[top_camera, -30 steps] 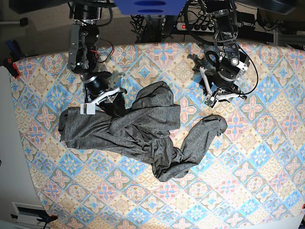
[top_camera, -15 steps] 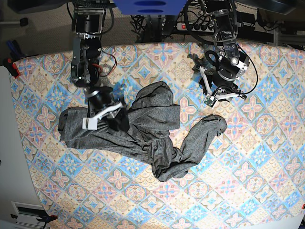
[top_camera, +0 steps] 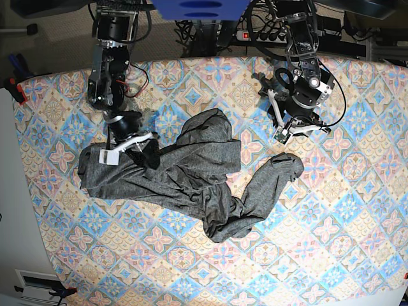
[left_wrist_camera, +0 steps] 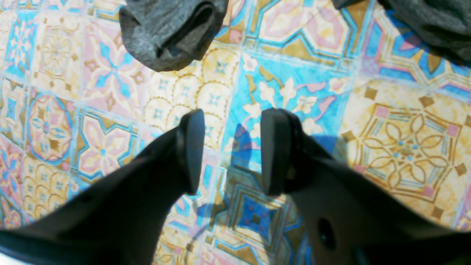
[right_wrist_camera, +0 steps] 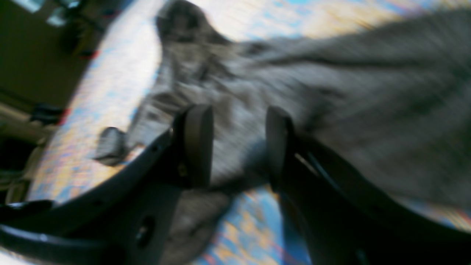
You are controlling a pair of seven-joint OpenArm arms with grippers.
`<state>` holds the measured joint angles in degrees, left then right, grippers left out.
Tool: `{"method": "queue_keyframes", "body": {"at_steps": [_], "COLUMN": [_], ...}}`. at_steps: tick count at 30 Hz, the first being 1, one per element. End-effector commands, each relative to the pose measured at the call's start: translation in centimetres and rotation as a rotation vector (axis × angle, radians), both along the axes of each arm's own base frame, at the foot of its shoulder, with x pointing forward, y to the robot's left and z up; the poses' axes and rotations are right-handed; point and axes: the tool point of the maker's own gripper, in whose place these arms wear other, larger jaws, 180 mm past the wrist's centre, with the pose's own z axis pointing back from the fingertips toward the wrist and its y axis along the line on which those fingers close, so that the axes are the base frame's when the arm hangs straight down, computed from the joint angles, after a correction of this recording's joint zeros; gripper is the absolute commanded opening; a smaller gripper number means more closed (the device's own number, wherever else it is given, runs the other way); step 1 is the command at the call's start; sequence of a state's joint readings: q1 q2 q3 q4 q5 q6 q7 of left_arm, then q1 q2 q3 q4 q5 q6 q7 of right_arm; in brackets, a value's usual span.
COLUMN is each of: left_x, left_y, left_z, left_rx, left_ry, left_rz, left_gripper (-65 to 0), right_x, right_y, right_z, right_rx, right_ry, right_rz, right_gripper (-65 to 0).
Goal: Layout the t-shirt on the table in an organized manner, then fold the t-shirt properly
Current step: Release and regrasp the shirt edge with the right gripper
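Note:
The dark grey t-shirt [top_camera: 185,172] lies crumpled on the table [top_camera: 357,210], left of centre, with one sleeve [top_camera: 280,169] trailing to the right. My right gripper [top_camera: 132,150] hovers over the shirt's left part. In the blurred right wrist view its fingers [right_wrist_camera: 198,143] stand apart, open, with grey cloth [right_wrist_camera: 331,110] showing beyond them. My left gripper [top_camera: 294,134] is open just behind the trailing sleeve. Between its fingers [left_wrist_camera: 193,147] only patterned table cloth [left_wrist_camera: 397,147] shows, and the sleeve's end [left_wrist_camera: 169,33] lies a little ahead of the tips.
A power strip and cables [top_camera: 255,35] lie beyond the table's far edge. A red clamp [top_camera: 18,89] sits at the left edge. The table's curved left rim runs close to the shirt's left end [top_camera: 86,172].
My right gripper moved forward over the shirt's left part, then drew back a little to the left. The shirt and the left arm have not moved.

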<state>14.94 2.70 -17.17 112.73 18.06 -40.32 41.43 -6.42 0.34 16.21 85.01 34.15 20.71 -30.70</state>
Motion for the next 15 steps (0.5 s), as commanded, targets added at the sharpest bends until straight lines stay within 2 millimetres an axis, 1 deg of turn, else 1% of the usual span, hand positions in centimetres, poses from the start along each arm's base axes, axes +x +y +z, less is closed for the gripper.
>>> {"method": "queue_keyframes", "body": {"at_steps": [1,3,5,7,9,10,13,15], "left_x": [0.7,0.7,0.7,0.8,0.8,0.8,0.8,0.8], "left_y": [-0.2,-0.2,-0.2,-1.0,-1.1,-1.1,-1.1,-1.1], "left_z": [1.1,1.0,1.0,1.1,1.1,1.1,1.1,1.1], "left_rx": [-0.011,-0.012,-0.012,-0.016,-0.015,-0.016,-0.016,-0.016], "left_ry": [-0.044,-0.042,-0.043,-0.044,-0.044,-0.044,-0.044,-0.044], "left_rz": [-0.001,-0.001,-0.003,-0.023,-0.028,-0.028,-0.028,-0.028], "left_gripper": [-40.5,-40.5,-40.5,-40.5,-40.5,-40.5,-40.5,-40.5], "right_x": [1.1,1.1,0.9,0.8,0.7,0.7,0.6,0.5], "right_y": [-0.1,-0.1,0.1,0.1,0.3,0.6,2.6,3.2], "right_z": [2.0,1.9,1.3,0.8,0.4,0.4,0.4,0.5], "right_rx": [0.013,0.013,0.017,0.02,0.021,0.022,0.029,0.031], "right_ry": [-0.073,-0.07,-0.053,-0.038,-0.028,-0.028,-0.028,-0.028], "right_rz": [-0.002,-0.003,0.0,0.001,0.005,0.014,0.064,0.082], "right_gripper": [-42.2,-42.2,-42.2,-42.2,-42.2,-42.2,-42.2,-42.2]}}
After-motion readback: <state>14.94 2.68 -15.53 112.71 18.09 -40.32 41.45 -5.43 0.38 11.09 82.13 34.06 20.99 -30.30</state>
